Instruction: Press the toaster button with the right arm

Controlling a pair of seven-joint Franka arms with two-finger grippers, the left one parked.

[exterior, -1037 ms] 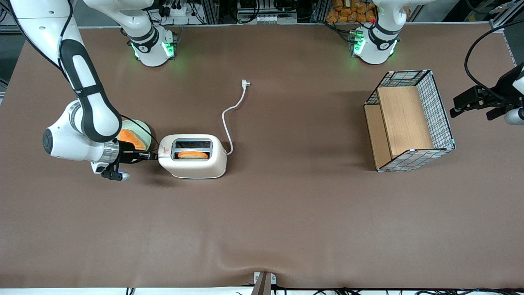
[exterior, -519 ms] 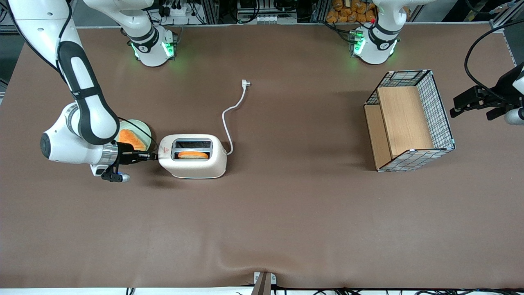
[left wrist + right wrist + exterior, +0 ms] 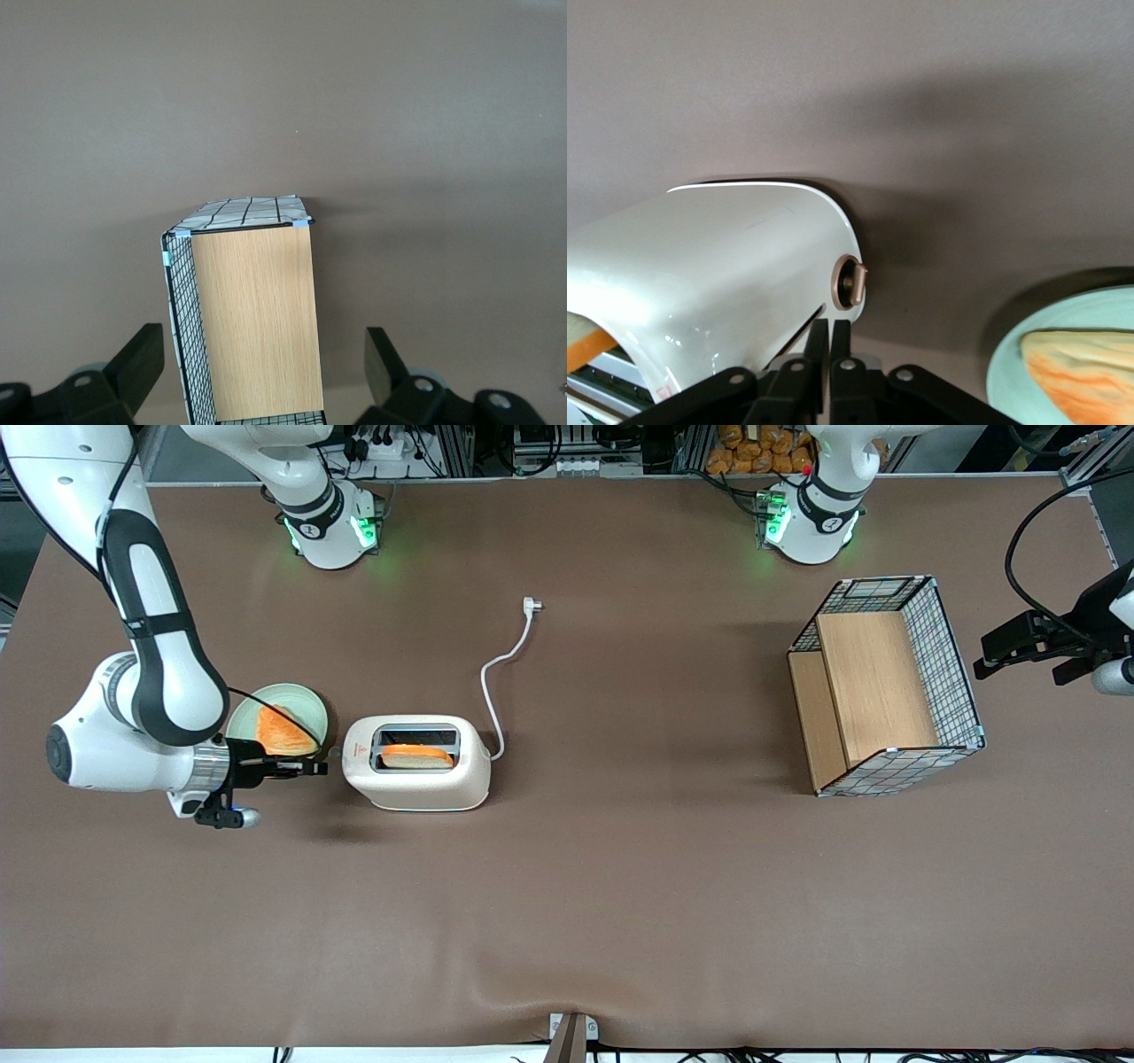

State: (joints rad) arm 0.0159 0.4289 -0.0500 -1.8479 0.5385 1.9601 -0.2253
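Observation:
The cream-white toaster (image 3: 416, 773) stands on the brown table with a slice of toast (image 3: 416, 756) in the slot nearer the front camera. Its cord (image 3: 501, 673) trails away to a plug. My right arm (image 3: 151, 646) holds the gripper (image 3: 321, 767) pointing steeply down beside the toaster's short end with the red triangle, a small gap away and not touching. In the right wrist view the shut black fingers (image 3: 819, 341) hold nothing, with the gripper (image 3: 830, 323) just short of the end wall (image 3: 718, 274). The toaster button (image 3: 852, 282), a small round knob, sticks out close to the fingertips.
A pale green plate (image 3: 251, 721) with an orange slice (image 3: 282, 732) lies beside the gripper, slightly farther from the front camera; its rim (image 3: 1010, 341) shows in the right wrist view. A wire-and-wood basket (image 3: 886, 686) stands toward the parked arm's end of the table.
The gripper has drawn back from the toaster's end, opening a gap, and the arm has uncovered more of the plate. The toast now sits higher in its slot.

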